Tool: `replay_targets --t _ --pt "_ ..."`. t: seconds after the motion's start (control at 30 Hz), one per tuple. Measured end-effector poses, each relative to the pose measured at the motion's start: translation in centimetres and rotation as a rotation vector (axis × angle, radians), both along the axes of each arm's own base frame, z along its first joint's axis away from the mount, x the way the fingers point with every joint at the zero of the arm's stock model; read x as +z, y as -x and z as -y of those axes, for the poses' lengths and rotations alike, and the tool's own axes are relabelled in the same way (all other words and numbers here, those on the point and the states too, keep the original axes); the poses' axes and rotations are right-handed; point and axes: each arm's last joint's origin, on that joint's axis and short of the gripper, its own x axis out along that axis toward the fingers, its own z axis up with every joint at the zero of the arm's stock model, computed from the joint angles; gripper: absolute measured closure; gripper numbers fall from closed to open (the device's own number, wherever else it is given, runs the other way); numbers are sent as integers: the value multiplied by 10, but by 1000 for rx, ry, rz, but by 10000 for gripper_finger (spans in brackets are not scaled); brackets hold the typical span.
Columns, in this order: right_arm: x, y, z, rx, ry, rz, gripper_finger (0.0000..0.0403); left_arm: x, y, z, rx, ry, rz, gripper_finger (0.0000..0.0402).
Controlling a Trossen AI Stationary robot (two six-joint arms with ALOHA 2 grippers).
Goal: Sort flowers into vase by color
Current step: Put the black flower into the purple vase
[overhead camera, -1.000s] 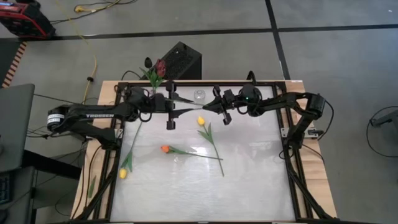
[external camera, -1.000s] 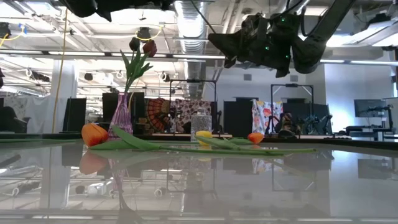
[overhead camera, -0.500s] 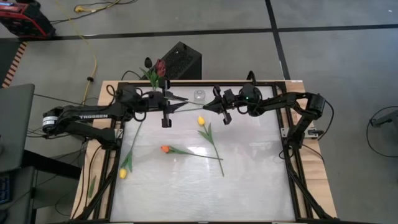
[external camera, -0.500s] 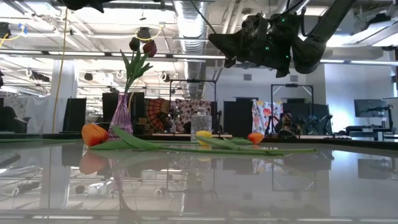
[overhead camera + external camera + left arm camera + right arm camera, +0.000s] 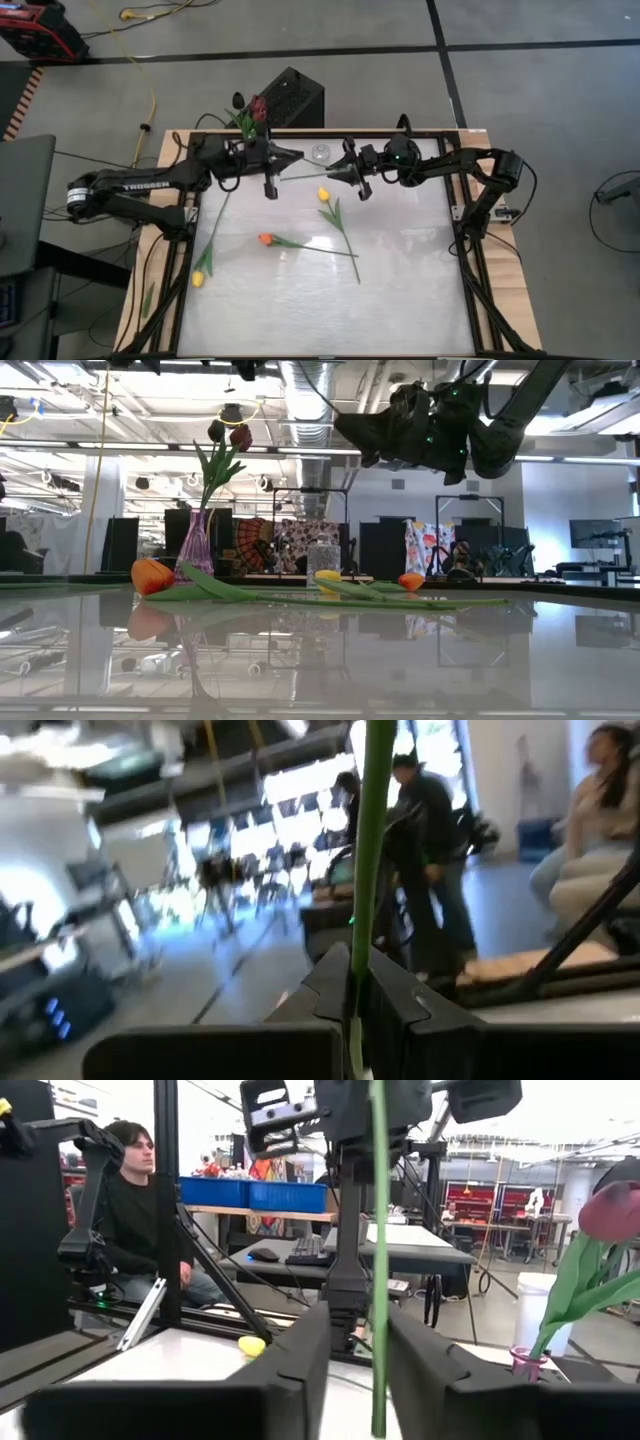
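A thin green stem (image 5: pixel 312 175) stretches between the two grippers, above the back part of the table (image 5: pixel 400 280). The left gripper (image 5: pixel 297 156) is clenched on one end of it; in the left wrist view the stem (image 5: pixel 366 870) comes straight out from between the two closed fingers (image 5: pixel 335 990). The right gripper (image 5: pixel 330 176) is at the other end of the same stem. In the right wrist view the stem (image 5: pixel 378 1250) runs in the gap between the two fingers (image 5: pixel 300 1355), which stand apart and do not press it, so this gripper is released.

Just behind the left gripper stands a purple vase (image 5: pixel 195 545), with dark maroon tulips (image 5: pixel 258 108) and their leaves already in it. A small clear vase (image 5: pixel 320 154) stands between the two grippers, a little behind them.

In front of the grippers, on the table, lie other flowers: a yellow tulip (image 5: pixel 323 194) just in front of the right gripper, with a long stem going away from it, an orange tulip (image 5: pixel 265 240) farther forward, and another yellow tulip (image 5: pixel 198 280) well apart, near the left edge of the table under the left arm.

Beyond the table a seated person (image 5: pixel 135 1210) shows in the right wrist view, and other people (image 5: pixel 430 850) in the left wrist view.
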Motion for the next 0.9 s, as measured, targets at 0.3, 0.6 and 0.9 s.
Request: replay_targets --t 0.3,0.6,0.9 --pt "-6 2 8 -14 -29 -62 168 42 15 -2 161 63 -179 401" --pt "-11 4 14 -35 -58 -114 150 70 44 -10 331 251 -367 401" --pt "-11 3 14 -37 -61 -118 150 59 62 -29 527 388 -496 402"
